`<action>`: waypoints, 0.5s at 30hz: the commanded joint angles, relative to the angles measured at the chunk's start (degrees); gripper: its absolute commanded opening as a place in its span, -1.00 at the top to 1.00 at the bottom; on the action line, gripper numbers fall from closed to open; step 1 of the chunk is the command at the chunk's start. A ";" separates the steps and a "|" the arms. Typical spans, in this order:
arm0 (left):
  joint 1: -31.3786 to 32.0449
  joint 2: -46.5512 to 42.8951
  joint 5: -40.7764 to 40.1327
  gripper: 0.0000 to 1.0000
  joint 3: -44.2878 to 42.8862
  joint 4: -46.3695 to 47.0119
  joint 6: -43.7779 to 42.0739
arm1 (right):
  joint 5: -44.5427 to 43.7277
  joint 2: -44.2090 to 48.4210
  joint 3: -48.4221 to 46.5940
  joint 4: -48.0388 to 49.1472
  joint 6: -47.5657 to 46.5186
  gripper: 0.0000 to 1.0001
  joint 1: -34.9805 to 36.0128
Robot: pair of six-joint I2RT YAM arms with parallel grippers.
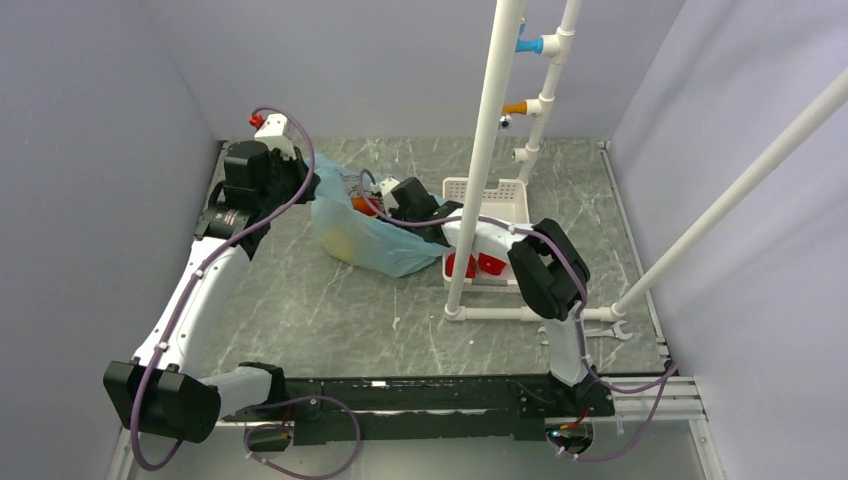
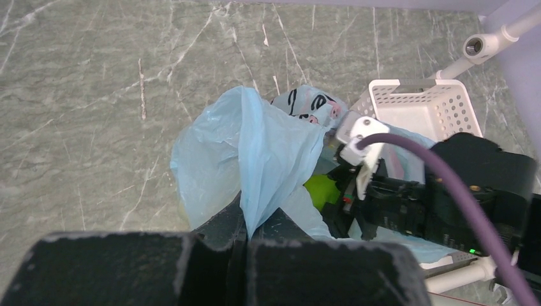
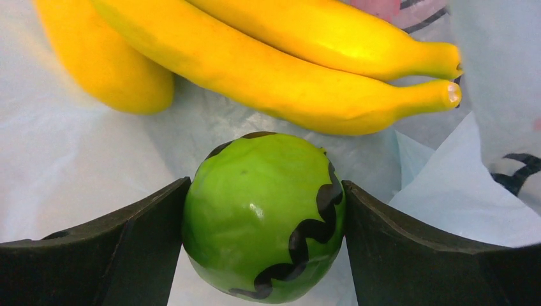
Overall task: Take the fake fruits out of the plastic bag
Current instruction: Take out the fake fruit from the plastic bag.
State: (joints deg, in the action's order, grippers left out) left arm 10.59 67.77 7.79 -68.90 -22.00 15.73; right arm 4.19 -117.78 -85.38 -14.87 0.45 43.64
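Left claw (image 2: 245, 237): closed tight on a pinched-up fold of the plastic bag (image 2: 271, 150), at the bottom middle of the left wrist view; the sheet rises out of the shut fingers as a light-blue peak.
Right claw (image 3: 265, 210): part open, its two dark fingers (image 3: 127, 245) pressed on either side of the green piece (image 3: 255, 204), which fills the gap between them in the lower middle of the right wrist view.
Green piece: round and glossy, with a wavy black line down its right side; it lies inside the bag on the pale plastic, just below the bananas.
Bananas (image 3: 274, 76): two yellow ones run side by side from upper left to their stalk tips at the right edge of the right wrist view; a third yellow piece (image 3: 105, 67) lies at upper left, touching them.
Plastic bag: crumpled on the grey marbled surface (image 1: 330, 320) left of centre in the top view, its mouth turned to the right, with the right arm reaching in; dark printed marks show near its rim.
White basket (image 1: 505, 190): just right of the bag, behind the upright white pipe (image 1: 480, 180).
Red pieces (image 1: 490, 264): two, at the lower end of the basket in the top view, out of the bag.
Wrench (image 1: 612, 331): on the surface at lower right, beside the pipe's foot.
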 commanded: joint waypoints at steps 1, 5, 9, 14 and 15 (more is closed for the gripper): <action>0.22 -0.21 -0.65 1.00 -1.83 0.60 -0.79 | 7.10 10.05 1.52 7.11 4.46 0.58 -0.79; 0.20 -0.78 -1.50 1.00 -1.60 0.68 -0.78 | 13.67 14.54 3.77 10.68 8.67 0.87 -3.79; 0.22 -1.30 -1.80 1.00 -1.42 0.82 -0.78 | 21.10 18.92 8.30 16.85 14.78 1.00 -7.49; 0.22 -1.33 -1.64 1.00 -1.42 0.88 -0.63 | 31.53 24.88 15.55 30.57 27.12 1.00 -13.47; 0.22 -1.37 -1.64 1.00 -1.45 0.89 -0.61 | 32.67 26.08 16.99 33.75 30.12 1.00 -14.69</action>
State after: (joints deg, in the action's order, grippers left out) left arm 10.59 67.75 6.63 -68.90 -22.09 15.73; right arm 26.35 -96.09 -73.25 3.66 17.80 32.84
